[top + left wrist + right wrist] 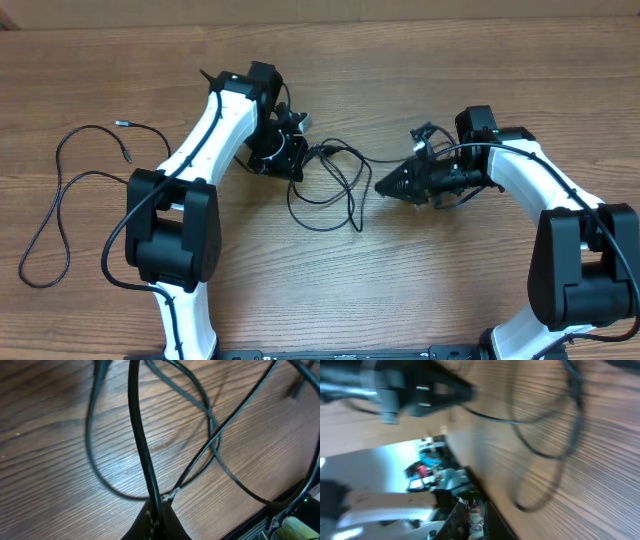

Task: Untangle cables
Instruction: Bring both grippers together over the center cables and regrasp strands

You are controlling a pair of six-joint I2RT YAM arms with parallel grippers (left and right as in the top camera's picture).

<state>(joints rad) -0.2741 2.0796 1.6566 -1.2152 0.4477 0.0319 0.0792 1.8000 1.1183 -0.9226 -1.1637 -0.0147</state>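
Observation:
A tangle of thin black cables [330, 190] lies in loops at the table's middle, between the two grippers. My left gripper [298, 165] is at the tangle's left edge. In the left wrist view it [159, 505] is shut on one black strand [137, 430] that runs up from its tips, and other cables [210, 425] cross over the wood behind. My right gripper [380, 185] points left at the tangle's right side with its jaws together in a point. The right wrist view is blurred; its fingers [470, 517] show nothing held, and the loops [555, 440] lie ahead.
Another thin black cable [60, 190] lies apart in a long loop at the table's left, its plug ends [122, 125] near the top. The left arm's white link [215, 120] crosses the left centre. The table's edge [485, 500] shows in the right wrist view.

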